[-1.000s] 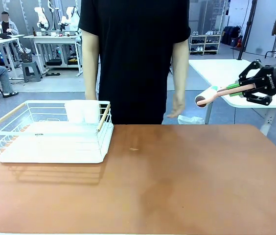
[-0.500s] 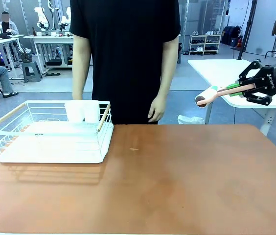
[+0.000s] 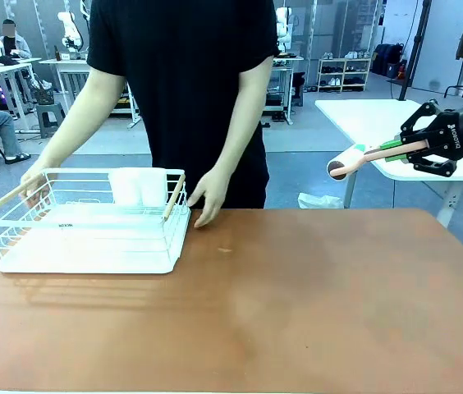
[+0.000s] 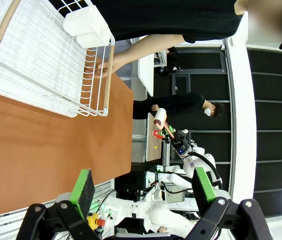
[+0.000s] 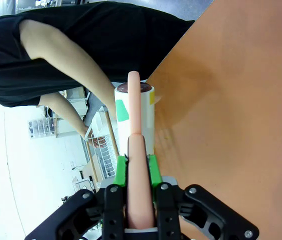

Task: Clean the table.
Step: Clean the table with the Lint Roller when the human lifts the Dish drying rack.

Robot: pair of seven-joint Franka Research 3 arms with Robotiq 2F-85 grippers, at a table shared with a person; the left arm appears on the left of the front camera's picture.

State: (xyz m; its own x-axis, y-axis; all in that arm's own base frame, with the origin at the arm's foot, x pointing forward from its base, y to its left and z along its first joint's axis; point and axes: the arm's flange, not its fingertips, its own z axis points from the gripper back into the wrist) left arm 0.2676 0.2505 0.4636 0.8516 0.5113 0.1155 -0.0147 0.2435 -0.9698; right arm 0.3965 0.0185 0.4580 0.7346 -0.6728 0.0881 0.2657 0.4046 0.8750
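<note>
Reddish-brown leather-like surface [image 3: 297, 312] spanned the lower frame in front view. Right fingers [image 5: 122, 172] pinched the pink handle of a white lint roller [image 3: 348, 161], held in air at upper right. Left fingers [image 4: 83, 186] were spread, empty. Person's hands [image 3: 207, 197] touched both ends of the white wire rack [image 3: 84, 261] at left.

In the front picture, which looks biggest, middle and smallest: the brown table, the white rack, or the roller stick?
1. Brown table, largest.
2. White rack.
3. Roller stick, smallest; it is off the table, nearness unsure, yet the gap is plain.
</note>
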